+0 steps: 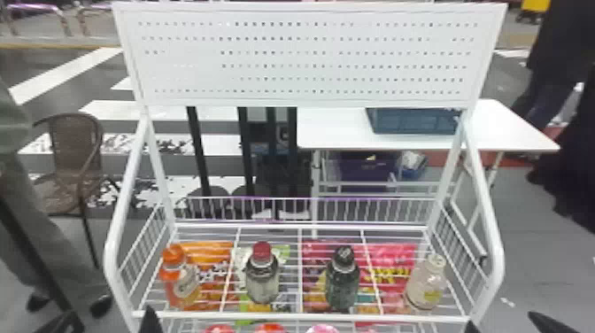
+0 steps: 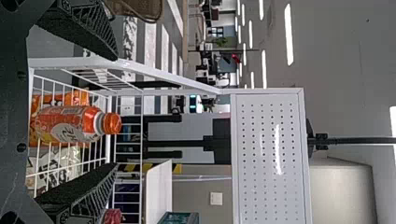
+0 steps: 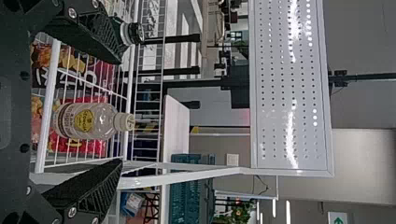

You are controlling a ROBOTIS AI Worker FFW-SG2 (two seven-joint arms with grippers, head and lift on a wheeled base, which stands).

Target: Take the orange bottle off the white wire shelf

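Note:
The orange bottle (image 1: 181, 283) stands upright at the left end of the white wire shelf (image 1: 301, 316). At the bottom left edge is my left gripper (image 1: 106, 323), open, on the near side of the shelf. In the left wrist view, the orange bottle (image 2: 70, 124) lies in line with the space between the spread fingers of the left gripper (image 2: 115, 111), farther off and untouched. My right gripper (image 1: 503, 323) is at the bottom right edge; in the right wrist view the right gripper (image 3: 120, 111) is open, with nothing held.
A red-capped bottle (image 1: 262, 274), a black-capped bottle (image 1: 342, 281) and a clear bottle with a pale cap (image 1: 426, 283) share the shelf. Side rails (image 1: 119, 221) frame it, and a pegboard (image 1: 310, 57) rises behind. Colourful packets (image 1: 394, 257) show below the wires.

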